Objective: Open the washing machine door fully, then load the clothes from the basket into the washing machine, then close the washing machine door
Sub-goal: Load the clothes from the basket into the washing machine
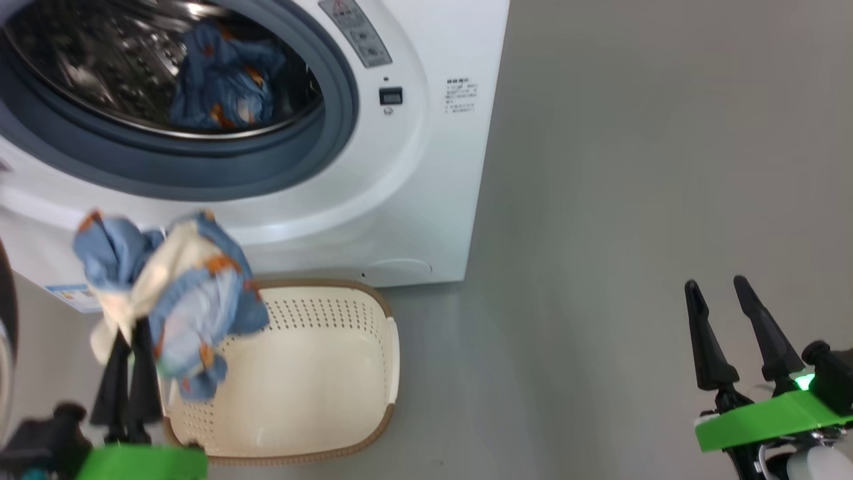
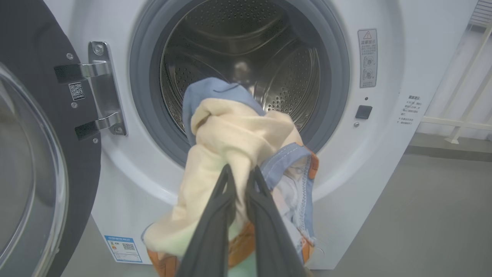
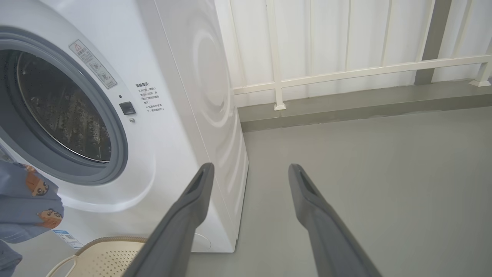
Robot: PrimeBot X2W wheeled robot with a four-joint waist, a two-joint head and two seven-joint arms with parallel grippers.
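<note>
The left gripper [image 2: 241, 170] is clamped on a bundle of clothes [image 1: 180, 287], its two dark fingers pinched close with cream and blue cloth bunched between and above them. The bundle hangs in front of the washing machine [image 1: 426, 167], below its round mouth and above the basket [image 1: 394, 347] that sits on the floor against the machine's front. From the jaws the mouth lies straight ahead and a little up, and the fingers point along that line. I'd judge the next move to be a push forward over the grey seal before letting go. Another bundle [image 1: 223, 80] lies inside the drum. The door [image 2: 34, 57] stands swung wide on the machine's hinge side, clear of that path. The right gripper [image 1: 716, 285] is well off past the machine's far corner, fingers spread and holding nothing, so the left arm is plainly nearer.
</note>
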